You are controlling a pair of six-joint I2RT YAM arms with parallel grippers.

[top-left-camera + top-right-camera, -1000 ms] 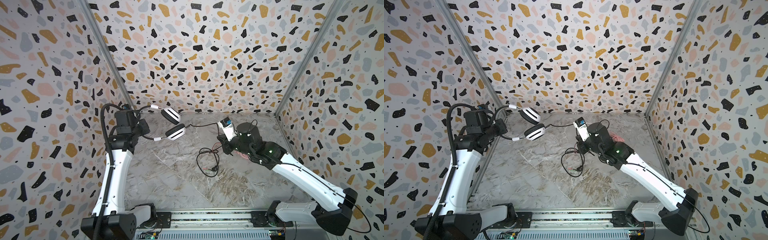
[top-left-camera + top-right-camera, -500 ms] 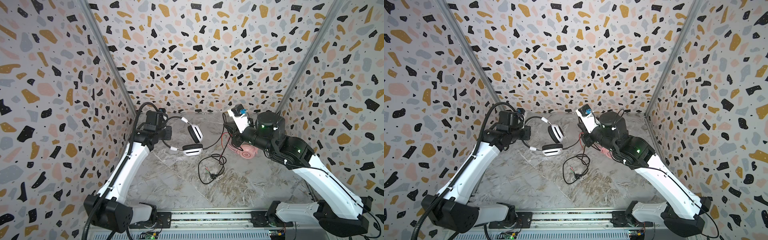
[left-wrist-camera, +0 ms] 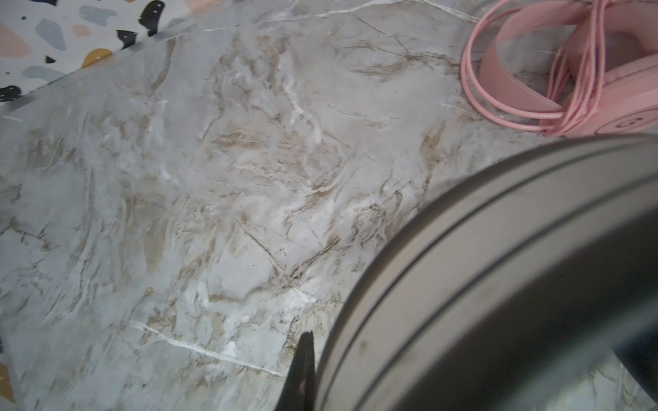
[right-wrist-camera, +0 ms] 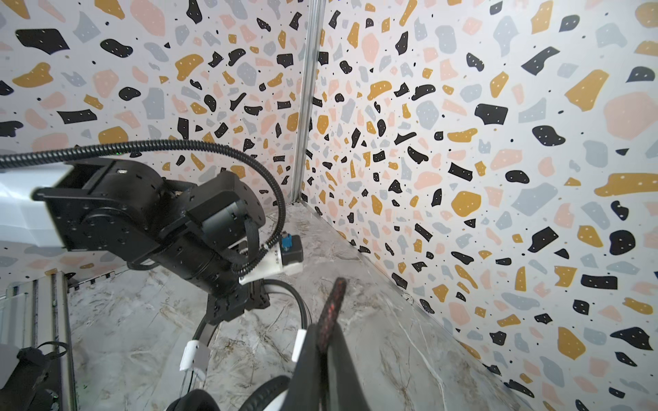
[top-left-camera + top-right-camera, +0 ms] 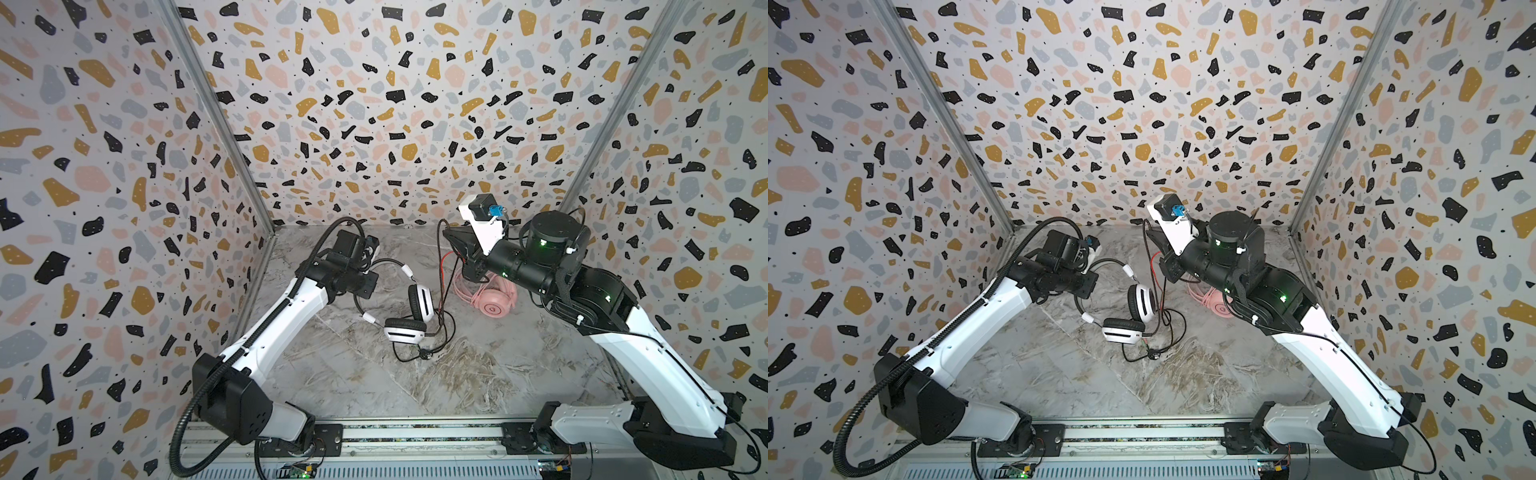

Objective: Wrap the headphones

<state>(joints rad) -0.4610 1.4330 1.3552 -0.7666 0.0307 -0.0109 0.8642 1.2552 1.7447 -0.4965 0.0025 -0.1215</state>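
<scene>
White headset (image 5: 417, 305) has swung toward centre, cups pointing right; left fingers (image 5: 365, 289) clamp its headband (image 5: 386, 261), right fingers (image 4: 309, 363) its cable (image 4: 330, 311).

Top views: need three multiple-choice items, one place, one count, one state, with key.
1. Where is the pink headset?
A) on the table beneath the right arm
B) against the left wall
C) on the front rail

2. How many headsets are in view?
A) one
B) two
C) three

3. The left gripper is:
A) open over the table
B) shut on the white headset
C) shut on the pink headset

Key: 1 A, it lies on the marble under that arm; 2 B, one pink, one white; 3 B, it clamps that headset by its band.
</scene>
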